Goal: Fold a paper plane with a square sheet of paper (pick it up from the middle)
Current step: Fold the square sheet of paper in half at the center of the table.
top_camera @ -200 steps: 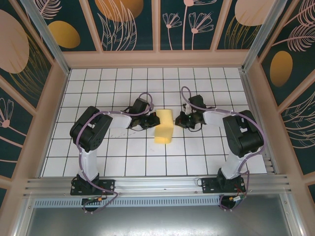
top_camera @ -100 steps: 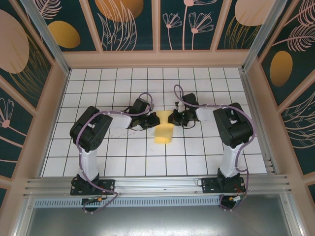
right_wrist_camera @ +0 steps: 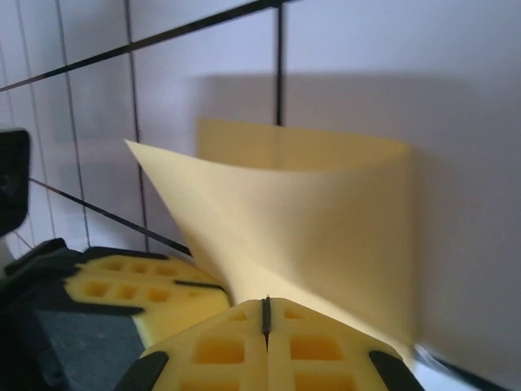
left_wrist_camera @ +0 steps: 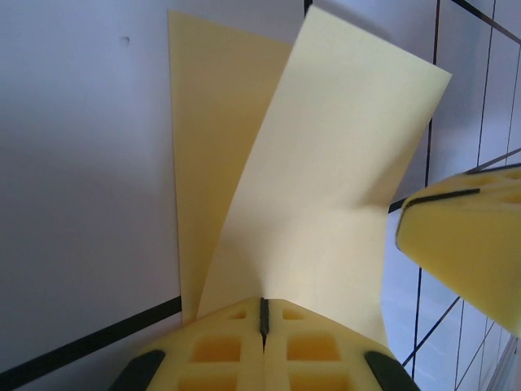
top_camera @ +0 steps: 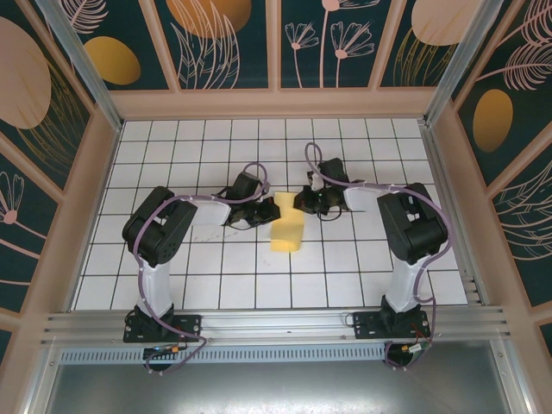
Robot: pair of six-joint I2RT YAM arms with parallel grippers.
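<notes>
The square sheet of paper (top_camera: 286,233) is pale yellow and lies at the middle of the tiled floor, its far part gathered up between the two grippers. My left gripper (top_camera: 267,210) is shut on the paper's left side. My right gripper (top_camera: 298,203) is shut on its right side. In the left wrist view the sheet (left_wrist_camera: 326,179) rises in two leaves from the shut left gripper (left_wrist_camera: 263,314), with a right fingertip (left_wrist_camera: 468,236) close by. In the right wrist view the curled sheet (right_wrist_camera: 309,220) runs into the shut right gripper (right_wrist_camera: 265,314), with the left gripper's fingers (right_wrist_camera: 138,285) alongside.
The white tiled floor (top_camera: 216,276) stretches around the paper. Patterned walls (top_camera: 276,43) enclose the back and both sides. The metal rail (top_camera: 276,323) with both arm bases runs along the near edge.
My right gripper has moved left to the left gripper, taking the paper's right edge with it. The sheet's far part has narrowed and bent upward. The left arm has stayed still.
</notes>
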